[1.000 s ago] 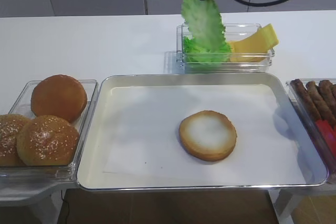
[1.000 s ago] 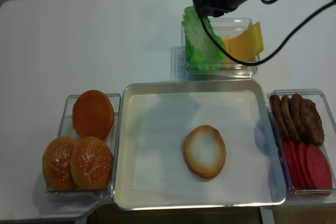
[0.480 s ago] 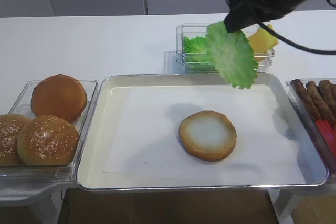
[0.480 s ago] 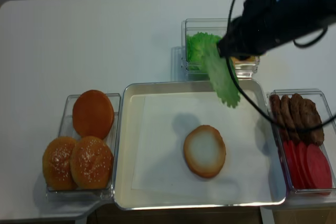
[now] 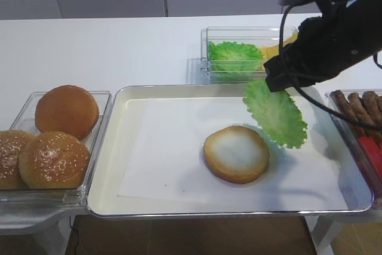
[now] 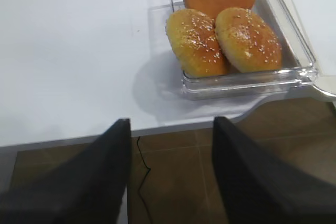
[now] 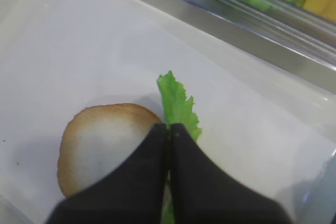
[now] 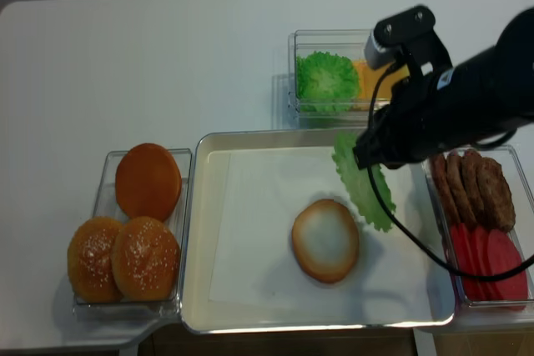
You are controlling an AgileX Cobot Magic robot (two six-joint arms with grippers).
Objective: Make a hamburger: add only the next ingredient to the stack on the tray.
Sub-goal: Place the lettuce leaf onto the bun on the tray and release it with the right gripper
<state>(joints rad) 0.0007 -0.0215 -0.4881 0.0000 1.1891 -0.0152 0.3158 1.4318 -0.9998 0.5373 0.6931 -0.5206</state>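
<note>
The stack is a single flat bun bottom [image 5: 236,153] [image 8: 325,239] [image 7: 102,140], pale on top, lying on the white liner of the silver tray [image 5: 179,88] [image 8: 193,231]. My right gripper [image 5: 271,85] [image 8: 360,158] [image 7: 169,127] is shut on the top edge of a ruffled green lettuce leaf [image 5: 276,114] [image 8: 363,185] [image 7: 178,109]. The leaf hangs tilted over the tray, just right of and slightly behind the bun, its lower edge near the bun's right rim. My left gripper [image 6: 170,124] stands open and empty off the table's front left edge, over the floor.
A clear bin of domed buns [image 5: 54,141] [image 8: 133,223] [image 6: 226,30] sits left of the tray. Behind the tray a bin holds more lettuce [image 5: 236,55] [image 8: 327,81] and yellow cheese [image 5: 274,49]. At the right, a bin holds patties and red slices [image 8: 480,206].
My right gripper has carried the lettuce leaf from above the back bin forward and down over the tray, to just right of the bun. Nothing else moved.
</note>
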